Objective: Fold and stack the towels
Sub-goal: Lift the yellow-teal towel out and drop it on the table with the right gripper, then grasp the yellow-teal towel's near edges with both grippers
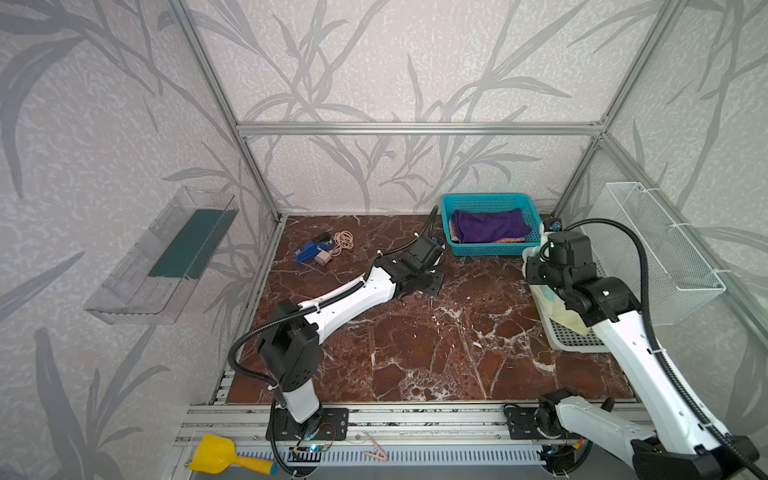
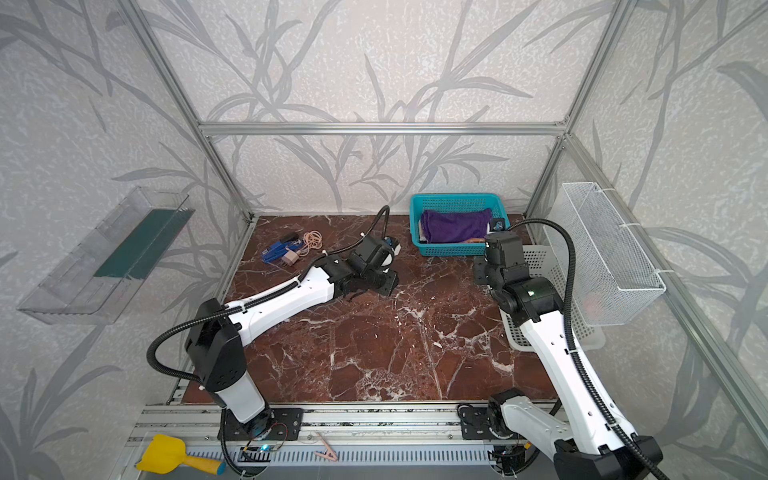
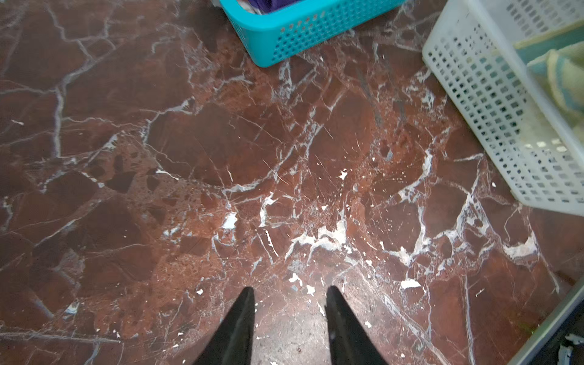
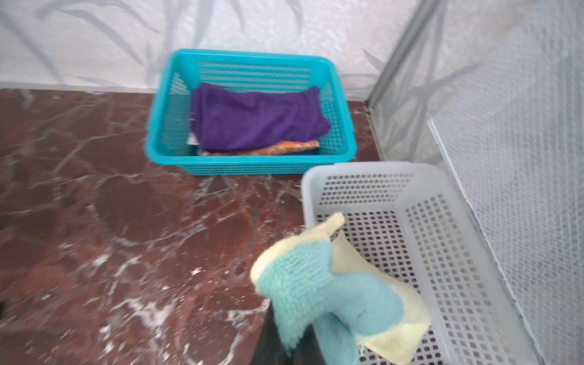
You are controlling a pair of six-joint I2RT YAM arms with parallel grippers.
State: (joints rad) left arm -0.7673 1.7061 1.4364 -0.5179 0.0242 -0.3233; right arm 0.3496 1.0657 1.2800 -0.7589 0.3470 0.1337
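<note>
The plain purple terry towel covers most of the pile in the teal plastic basket. Of the orange towel under it only a thin edge shows, and what lies lower cannot be told. The right gripper is cut off by the lower edge of the right wrist view and wrapped in the pale yellow-and-teal towel. In both top views its own arm hides it. The white perforated plastic basket runs out of the left wrist view. The small blue item is too small to name.

Leaf-patterned walls, red marble floor
</note>
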